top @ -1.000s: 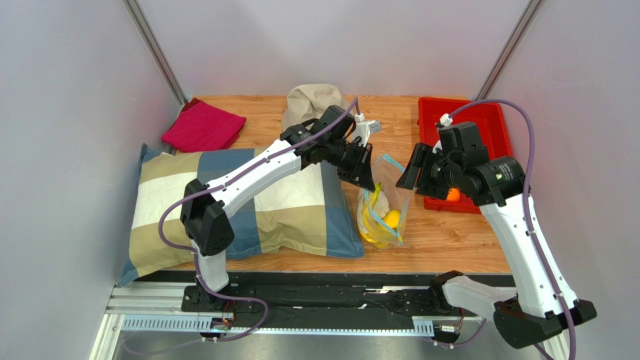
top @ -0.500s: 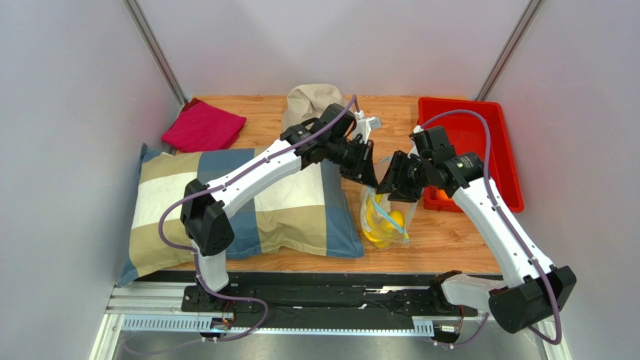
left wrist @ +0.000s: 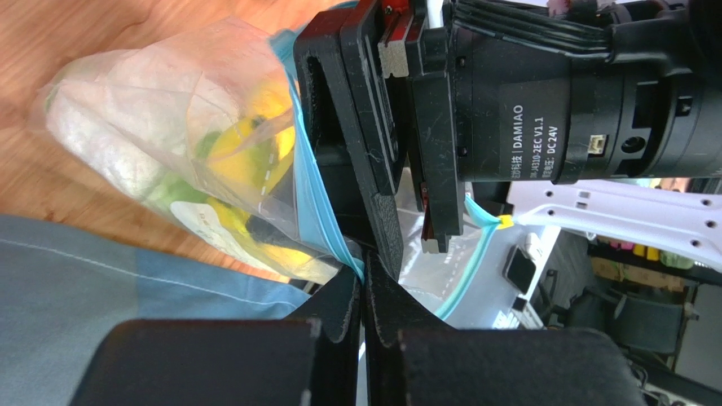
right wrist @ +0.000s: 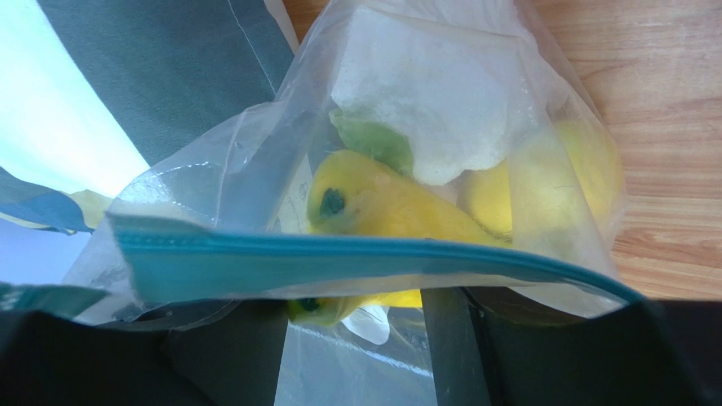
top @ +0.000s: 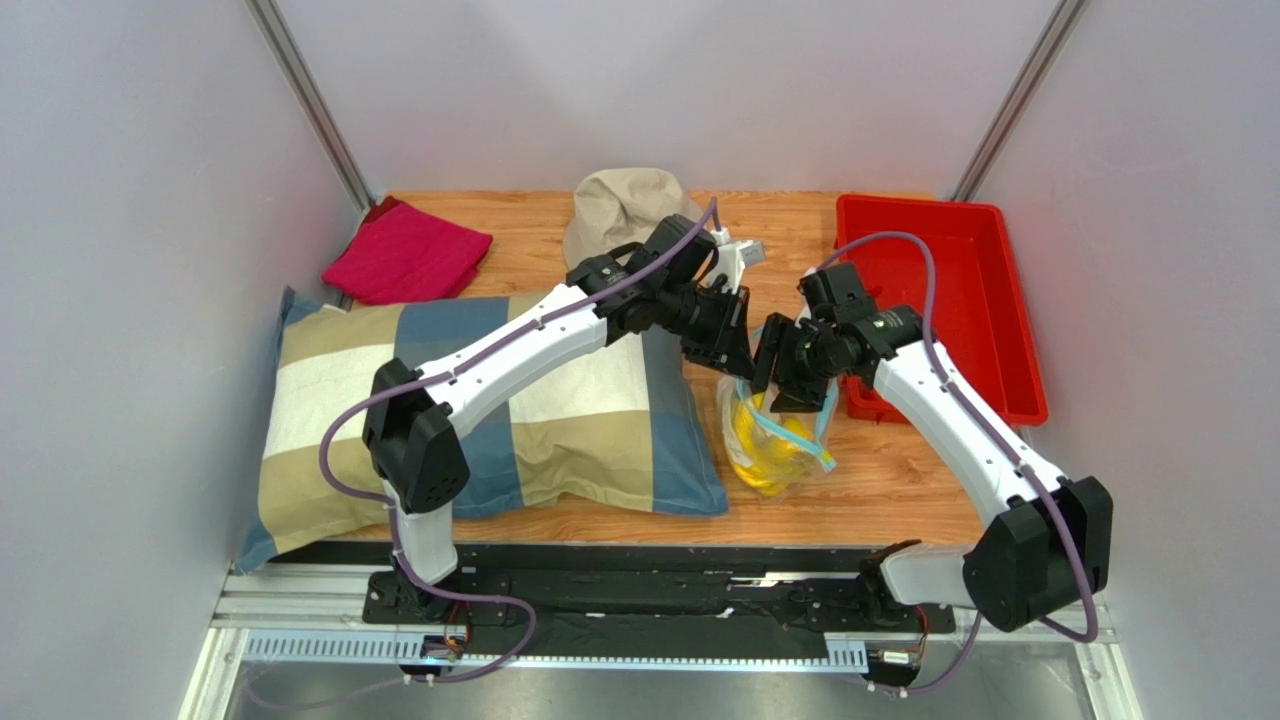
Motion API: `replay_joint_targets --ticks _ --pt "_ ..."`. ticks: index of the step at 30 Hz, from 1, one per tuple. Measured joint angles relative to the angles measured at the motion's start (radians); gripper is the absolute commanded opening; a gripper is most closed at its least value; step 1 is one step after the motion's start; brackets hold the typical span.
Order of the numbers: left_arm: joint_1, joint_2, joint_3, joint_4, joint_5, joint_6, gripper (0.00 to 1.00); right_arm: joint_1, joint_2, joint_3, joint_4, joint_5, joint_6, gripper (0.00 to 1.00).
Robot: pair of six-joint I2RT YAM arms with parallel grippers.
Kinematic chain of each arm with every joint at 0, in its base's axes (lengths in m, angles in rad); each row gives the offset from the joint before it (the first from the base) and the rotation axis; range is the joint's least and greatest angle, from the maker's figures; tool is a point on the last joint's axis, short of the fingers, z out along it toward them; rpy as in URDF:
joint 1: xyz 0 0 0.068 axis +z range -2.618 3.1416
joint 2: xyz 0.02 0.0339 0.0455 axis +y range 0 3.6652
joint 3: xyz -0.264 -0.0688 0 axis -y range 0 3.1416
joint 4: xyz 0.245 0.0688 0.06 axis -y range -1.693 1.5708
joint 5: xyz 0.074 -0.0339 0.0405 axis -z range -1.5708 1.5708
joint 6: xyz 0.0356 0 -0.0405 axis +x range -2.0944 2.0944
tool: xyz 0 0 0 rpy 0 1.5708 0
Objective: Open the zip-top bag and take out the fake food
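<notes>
The zip-top bag [top: 775, 447] stands on the wood table beside the pillow, its mouth up. My left gripper [top: 732, 357] is shut on the bag's light blue zip strip [left wrist: 326, 228] at one side and holds it up. My right gripper [top: 783, 396] is open at the bag's mouth, with the other zip strip [right wrist: 339, 254] stretched across its dark fingers [right wrist: 216, 355]. Inside I see a yellow banana [right wrist: 390, 207], white-and-green cauliflower [right wrist: 424, 93] and a yellow oval fruit [right wrist: 580, 161]. The orange and red pepper piece do not show.
A red tray [top: 954, 285] sits right of the bag, partly behind my right arm. A checked pillow [top: 496, 405] lies left of it. A red cloth [top: 406, 252] and a beige cloth hat [top: 624, 203] lie at the back.
My right arm has swung left from the red tray, where it let go of the orange, to the bag's mouth. My left gripper has kept its hold on the strip.
</notes>
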Motion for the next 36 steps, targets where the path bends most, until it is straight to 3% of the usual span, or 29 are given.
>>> replay_joint_targets --ticks 2,3,6,8,25,36 --pt "0.000 0.000 -0.011 0.001 -0.012 -0.001 0.00 0.000 0.016 -0.003 0.014 -0.007 -0.008 0.42" --pt "0.000 0.000 -0.014 0.002 -0.017 -0.001 0.00 0.000 0.023 -0.005 0.023 -0.011 -0.014 0.30" --pt "-0.005 -0.002 -0.019 0.011 -0.023 -0.006 0.00 0.005 0.027 -0.006 0.039 -0.010 -0.031 0.07" --pt "-0.016 -0.009 -0.024 0.016 -0.022 -0.012 0.00 0.005 0.022 -0.005 0.037 -0.006 -0.047 0.00" --pt "-0.031 -0.061 -0.065 0.021 -0.102 -0.030 0.00 0.019 -0.209 0.001 0.028 -0.029 -0.116 0.00" --pt "-0.031 -0.121 -0.129 0.031 -0.106 -0.042 0.00 0.017 -0.220 0.116 0.004 0.004 -0.119 0.00"
